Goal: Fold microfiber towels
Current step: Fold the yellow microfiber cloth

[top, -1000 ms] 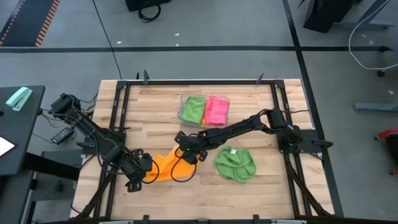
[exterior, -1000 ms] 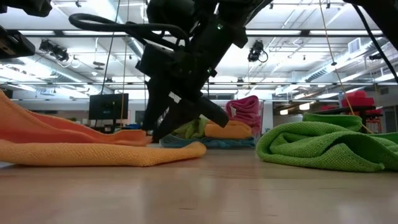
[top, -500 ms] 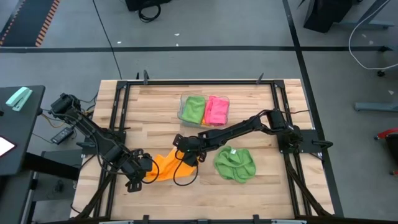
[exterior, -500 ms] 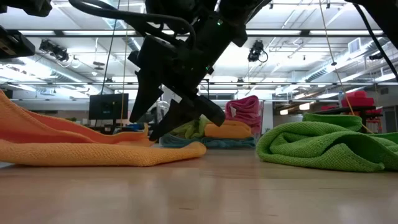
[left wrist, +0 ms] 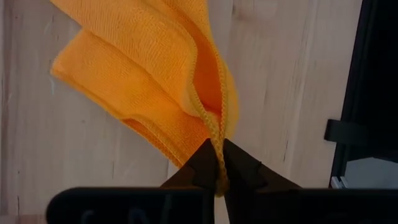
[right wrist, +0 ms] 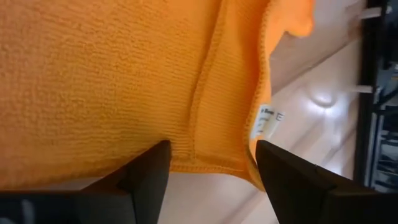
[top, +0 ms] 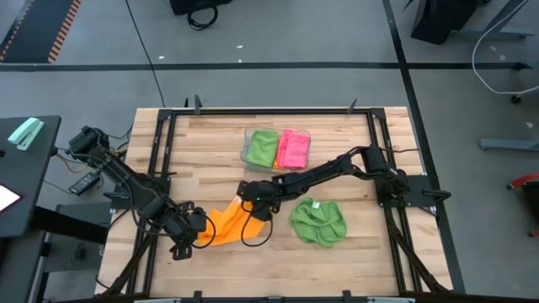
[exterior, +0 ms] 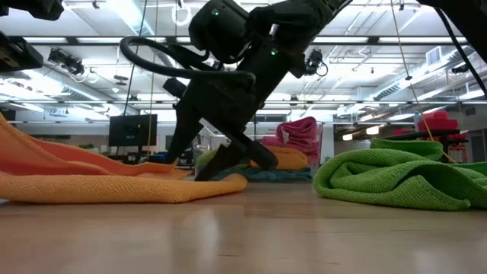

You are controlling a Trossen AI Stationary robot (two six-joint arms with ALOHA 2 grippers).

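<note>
Orange towel [top: 226,223] lies folded on the bench [top: 210,143], near-left of centre. Left gripper [left wrist: 217,169] clenched on the towel's near-left corner hem. Right gripper [right wrist: 208,167] released, fingers spread over the towel's right edge; contact with the cloth unclear. Green towel [top: 318,221] crumpled just right of it. Green and pink towels sit in a tray [top: 245,148] farther back.

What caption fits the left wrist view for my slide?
Left gripper shut on the orange towel's hemmed edge, cloth draped in folds over the wooden table.
</note>
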